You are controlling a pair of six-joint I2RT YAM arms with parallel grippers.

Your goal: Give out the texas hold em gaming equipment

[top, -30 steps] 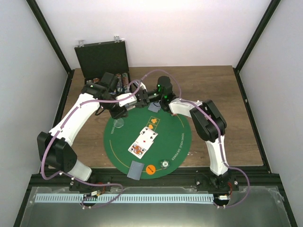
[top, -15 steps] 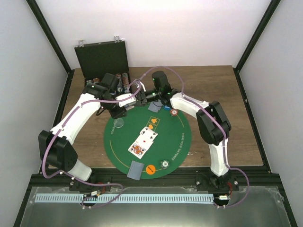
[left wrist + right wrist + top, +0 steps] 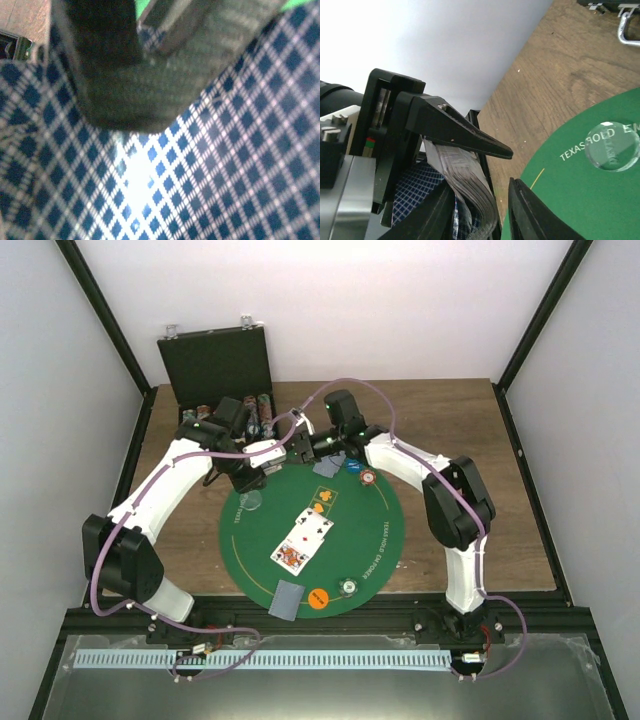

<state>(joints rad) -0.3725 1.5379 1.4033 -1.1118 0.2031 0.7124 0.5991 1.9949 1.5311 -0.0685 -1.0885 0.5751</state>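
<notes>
My left gripper (image 3: 276, 449) is shut on a thick deck of cards (image 3: 470, 172). Its chequered blue back (image 3: 225, 175) fills the left wrist view. One black finger (image 3: 455, 130) of that gripper presses on the deck's top. My right gripper (image 3: 297, 451) meets it above the far rim of the green mat (image 3: 380, 540). Its jaws (image 3: 480, 194) straddle the deck's edge, open, with a small gap on the mat side. On the mat lie face-up cards (image 3: 303, 540), grey-blue cards (image 3: 287, 598), and orange (image 3: 318, 597), silvery (image 3: 348, 586), red-and-white (image 3: 368, 478), blue (image 3: 352, 466) and clear (image 3: 253, 503) discs.
A black hinged case (image 3: 215, 360) stands open at the back left, with rows of discs (image 3: 262, 405) in it. The clear disc (image 3: 612, 146) sits on the mat's printed rim. Brown table (image 3: 470, 440) surrounds the mat. Black frame posts stand at both sides.
My right gripper has turned at the deck and its jaws have narrowed around the deck's edge. The red-and-white and blue discs now show. The left gripper kept its hold.
</notes>
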